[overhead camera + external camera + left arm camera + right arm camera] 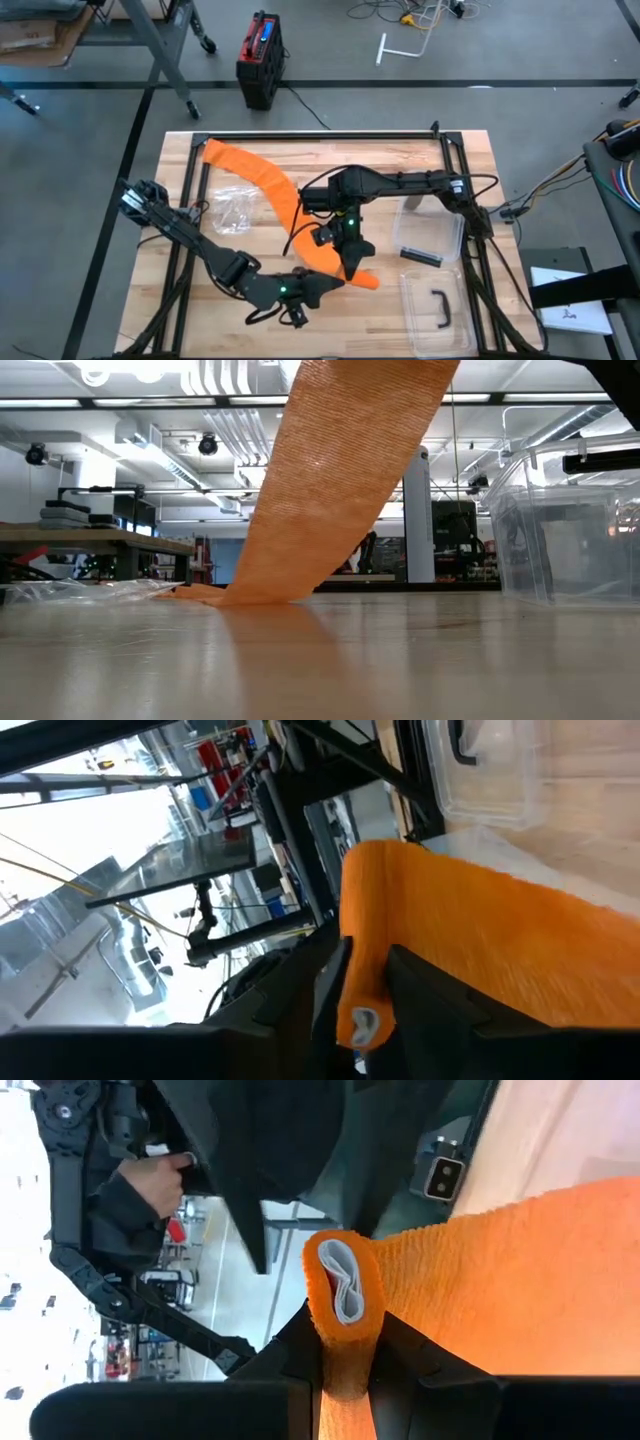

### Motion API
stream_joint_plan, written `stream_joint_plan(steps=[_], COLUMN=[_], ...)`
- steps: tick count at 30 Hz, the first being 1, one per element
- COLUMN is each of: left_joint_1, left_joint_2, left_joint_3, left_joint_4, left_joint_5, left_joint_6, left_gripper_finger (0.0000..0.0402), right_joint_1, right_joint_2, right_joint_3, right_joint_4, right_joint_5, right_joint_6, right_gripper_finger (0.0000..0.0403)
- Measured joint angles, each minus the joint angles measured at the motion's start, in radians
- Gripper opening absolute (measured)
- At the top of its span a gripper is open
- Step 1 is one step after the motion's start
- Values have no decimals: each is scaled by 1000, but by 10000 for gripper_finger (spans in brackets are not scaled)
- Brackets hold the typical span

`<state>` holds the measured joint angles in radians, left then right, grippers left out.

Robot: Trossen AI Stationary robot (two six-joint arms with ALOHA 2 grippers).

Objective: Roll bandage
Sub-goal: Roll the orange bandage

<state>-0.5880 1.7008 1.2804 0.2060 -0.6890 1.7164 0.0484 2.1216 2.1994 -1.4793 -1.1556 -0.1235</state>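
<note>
A long orange bandage [262, 175] runs from the table's far left toward the middle. Its flat far end [215, 595] lies on the wood, and the strip climbs from there to a rolled-up part [358, 276] held above the table. My left gripper [328, 284] reaches in from the left and is part open around the roll [362, 920]. My right gripper [349, 252] comes from the far side and is shut on the same roll [345, 1295]. The roll's white core shows at its end in both wrist views. My left gripper has the roll between its two parted fingers close to one end, where the white core [360, 1020] shows. One finger [300, 995] lies on each side. The roll is clear of the table, and the loose strip [520, 920] runs away from it. My right gripper pinches the roll between its two fingers just below the end with the folded white core [343, 1285]. The fingers [420, 1350] stand on either side of the roll [345, 1355]. The roll is lifted, and the unrolled strip [520, 1270] spreads off to one side.
A crumpled clear plastic bag [232, 210] lies left of the strip. A clear box [435, 235] with a dark item stands at the right, its lid [440, 310] nearer the front edge. A black metal frame [320, 135] rims the table.
</note>
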Motion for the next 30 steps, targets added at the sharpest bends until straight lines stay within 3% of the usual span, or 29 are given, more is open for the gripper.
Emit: stream_joint_plan(steps=[16,23,30], left_joint_1=[17,17,17], left_joint_2=[0,0,0], left_joint_3=[0,0,0], left_joint_4=[-4,-3,-3], left_joint_5=[-3,-3,-5], left_joint_6=[-78,-85,-85], left_gripper_finger=[134,101,40], right_joint_1=[10,10,11], right_joint_2=[0,0,0], right_joint_3=[0,0,0], right_joint_4=[-3,-3,-4], right_joint_5=[2,3,4], right_joint_6=[2,3,6], right_gripper_finger=[48,49,59])
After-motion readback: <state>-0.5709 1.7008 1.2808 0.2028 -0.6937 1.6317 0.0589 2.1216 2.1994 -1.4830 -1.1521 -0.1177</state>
